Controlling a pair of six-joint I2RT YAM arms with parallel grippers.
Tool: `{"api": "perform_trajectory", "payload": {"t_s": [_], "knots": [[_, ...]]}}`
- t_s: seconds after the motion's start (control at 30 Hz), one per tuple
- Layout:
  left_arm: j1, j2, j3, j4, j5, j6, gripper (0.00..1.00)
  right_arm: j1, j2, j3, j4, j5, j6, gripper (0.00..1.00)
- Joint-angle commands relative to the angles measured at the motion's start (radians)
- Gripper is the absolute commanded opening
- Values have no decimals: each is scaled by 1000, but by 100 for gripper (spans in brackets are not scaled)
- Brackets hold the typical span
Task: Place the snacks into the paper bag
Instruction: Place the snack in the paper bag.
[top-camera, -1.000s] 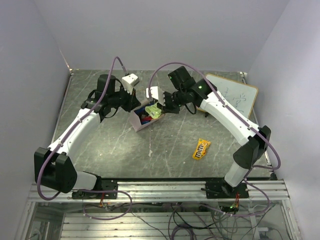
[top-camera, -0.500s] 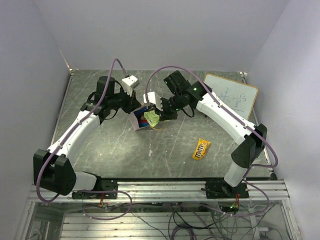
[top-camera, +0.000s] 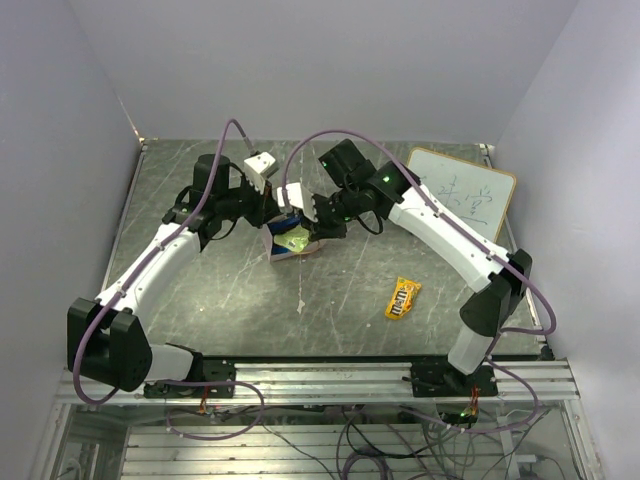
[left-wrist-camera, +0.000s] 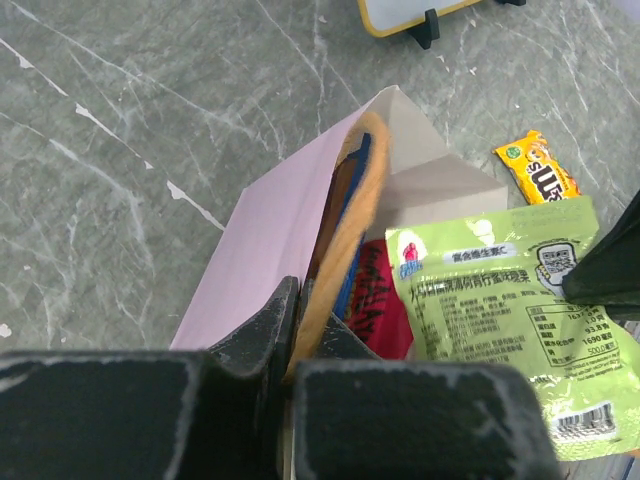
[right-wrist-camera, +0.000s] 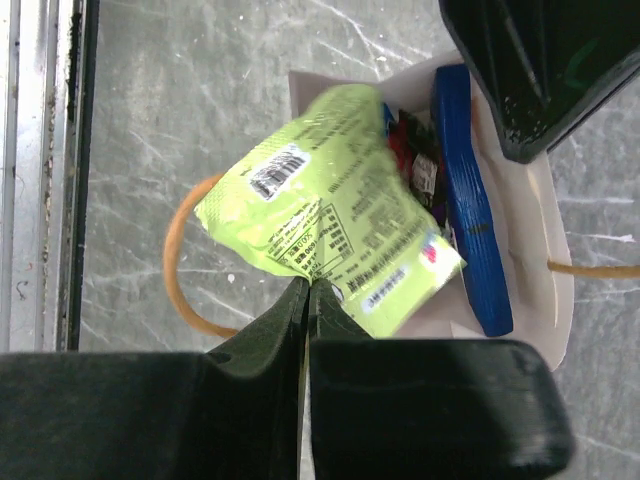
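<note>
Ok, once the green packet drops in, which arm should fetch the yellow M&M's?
Right, probably. The yellow M&M's lies on that arm's side of the table, and the right pincer need only release the light green packet. The left pincer is clamped on the rim of the paper bag, holding it open.

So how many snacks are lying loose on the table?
1: the M&M's on the table, right of the bag. The green packet is held by the right end effector at the bag's mouth. Others may be hidden.
</note>
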Motion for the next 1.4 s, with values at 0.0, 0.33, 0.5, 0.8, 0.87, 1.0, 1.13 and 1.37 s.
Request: {"api": "perform_trajectory", "payload": {"t_s": [0.0,0.33,0.5,0.8,0.87,1.0,1.13,1.37], "knots": [[-5,-29,-3,65,50,-6,7,20,-2,30,8,12,14,0],[-6,-30,-2,64,54,-3,7,22,-13,-9,45,65,44,0],[-6,-33,-6,66,52,-1,7,17,-40,-75,62,91,60,0],[-6,-38,-16,76,77,18,7,-11,-97,-152,124,72,112,0],[-6,-40,-18,76,82,24,7,-20,-106,-154,152,57,138,0],[-6,-40,-21,79,91,22,7,-33,-96,-121,169,50,162,0],[-5,-39,-16,79,97,15,7,-37,-93,-100,165,57,159,0],[-6,-40,-13,80,101,15,7,-48,-90,-120,88,61,103,0]]}}
